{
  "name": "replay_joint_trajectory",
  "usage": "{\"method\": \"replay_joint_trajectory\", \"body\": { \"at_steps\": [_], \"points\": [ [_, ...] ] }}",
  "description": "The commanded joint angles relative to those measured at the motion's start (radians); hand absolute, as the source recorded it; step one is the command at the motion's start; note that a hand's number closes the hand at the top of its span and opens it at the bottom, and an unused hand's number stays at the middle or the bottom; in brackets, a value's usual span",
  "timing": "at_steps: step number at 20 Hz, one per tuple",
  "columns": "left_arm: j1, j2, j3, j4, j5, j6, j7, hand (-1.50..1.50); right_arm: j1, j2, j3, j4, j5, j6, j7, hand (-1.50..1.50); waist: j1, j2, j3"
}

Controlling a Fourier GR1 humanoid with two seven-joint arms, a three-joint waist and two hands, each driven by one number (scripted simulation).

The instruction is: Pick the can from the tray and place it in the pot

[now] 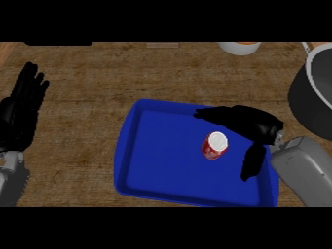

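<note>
From the head view there is one blue tray [154,160], one red can [214,145] with a white top, one big dark pot [325,92], and two black hands.

The can stands in the tray, toward its right side. The tray lies flat on the brown wooden counter [89,97].

The right hand [249,124] is over the right part of the tray, just beside the can. Its fingers reach left above the can and its thumb points down on the can's right. The hand is open around the can, but I cannot tell if it touches it.

The left hand [19,109] rests at the left edge, open, fingers up, well apart from the tray.

The pot sits at the right edge, past the tray's top right corner. A small white bowl [239,47] peeks in at the top.
</note>
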Motion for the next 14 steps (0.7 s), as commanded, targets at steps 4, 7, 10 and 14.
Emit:
{"method": "replay_joint_trajectory", "body": {
  "at_steps": [4,7,10,14],
  "points": [
    [0.078,0.021,0.050,-0.109,0.000,-0.062,0.037,0.00,0.005,0.095,0.006,0.094,0.157,-0.060,-0.008,-1.50,0.008,0.000,0.000],
    [0.053,-0.037,0.043,-0.060,-0.040,-0.058,0.006,0.00,0.061,0.054,-0.044,0.101,0.188,-0.059,-0.127,-1.50,0.003,0.001,0.000],
    [0.039,-0.054,0.036,-0.097,-0.063,-0.041,0.077,0.00,0.052,0.149,-0.025,0.087,0.228,-0.052,-0.050,-1.50,0.003,0.000,0.000],
    [0.025,-0.079,0.070,-0.016,-0.066,-0.085,-0.004,0.00,0.015,0.179,-0.044,0.175,0.306,-0.070,-0.088,-1.50,0.004,0.001,0.000]
  ]
}}
